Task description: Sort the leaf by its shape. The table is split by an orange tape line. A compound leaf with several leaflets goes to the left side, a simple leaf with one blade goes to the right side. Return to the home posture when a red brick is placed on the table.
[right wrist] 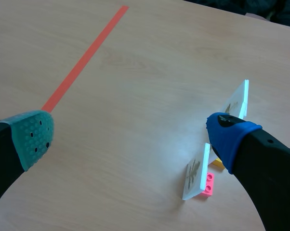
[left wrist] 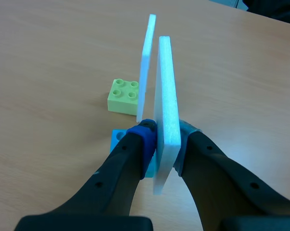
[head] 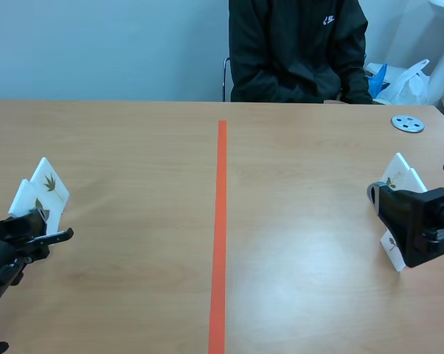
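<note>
Leaf card [left wrist: 166, 86] is clamped edge-on in the left end effector [left wrist: 165, 140], at the tabletop's [head: 133, 280] nine o'clock, left of the tape line [head: 220, 236]. The right end effector [right wrist: 131, 134] gapes apart, holding nothing. Likely risk: the neighbour card [left wrist: 146, 62], just beside it at a green brick [left wrist: 123, 95], could topple under any sideways swing.

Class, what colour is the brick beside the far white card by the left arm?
Light green; the brick shows best in the left wrist view.

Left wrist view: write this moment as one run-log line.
left hand: shut on leaf card | right hand: open | position: left of orange tape line
</note>
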Controlling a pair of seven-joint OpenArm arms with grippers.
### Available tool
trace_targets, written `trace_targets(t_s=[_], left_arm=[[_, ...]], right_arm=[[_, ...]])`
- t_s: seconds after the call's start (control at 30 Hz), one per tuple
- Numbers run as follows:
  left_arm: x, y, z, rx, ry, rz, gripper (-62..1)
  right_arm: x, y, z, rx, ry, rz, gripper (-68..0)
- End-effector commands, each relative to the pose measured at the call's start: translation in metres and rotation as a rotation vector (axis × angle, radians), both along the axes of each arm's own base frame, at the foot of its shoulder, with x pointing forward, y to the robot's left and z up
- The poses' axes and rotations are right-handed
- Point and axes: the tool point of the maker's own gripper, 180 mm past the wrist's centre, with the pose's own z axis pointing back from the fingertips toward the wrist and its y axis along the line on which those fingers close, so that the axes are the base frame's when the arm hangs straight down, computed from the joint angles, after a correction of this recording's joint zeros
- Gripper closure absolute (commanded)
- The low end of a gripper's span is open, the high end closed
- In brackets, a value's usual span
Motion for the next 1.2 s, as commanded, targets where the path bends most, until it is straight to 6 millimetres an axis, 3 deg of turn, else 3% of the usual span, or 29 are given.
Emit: trace_targets(t_s=[0.0, 0.27, 0.5, 0.7, 0.8, 0.93, 1.17], left_arm=[[0.006, 0.004, 0.009, 0.011, -0.035, 0.005, -7.0], [0.008, 0.010, 0.006, 0.020, -0.035, 0.028, -7.4], [0.008, 0.010, 0.006, 0.020, -0.034, 0.028, -14.3], [0.008, 0.011, 0.006, 0.042, -0.031, 0.015, -32.1], [0.010, 0.010, 0.010, 0.077, -0.034, -0.007, -37.0], [0.012, 0.008, 0.029, 0.097, -0.080, -0.029, -42.7], [0.008, 0.004, 0.093, 0.170, -0.216, -0.077, -51.0]], right_arm=[[0.005, -0.002, 0.009, 0.008, -0.035, -0.004, -67.9], [0.005, -0.002, 0.009, 0.008, -0.035, -0.004, -67.9], [0.005, -0.002, 0.009, 0.008, -0.035, -0.004, -67.9], [0.005, -0.002, 0.009, 0.008, -0.035, -0.004, -67.9], [0.005, -0.002, 0.009, 0.008, -0.035, -0.004, -67.9], [0.005, -0.002, 0.009, 0.008, -0.035, -0.004, -67.9], [0.005, -0.002, 0.009, 0.007, -0.035, -0.004, -67.9]])
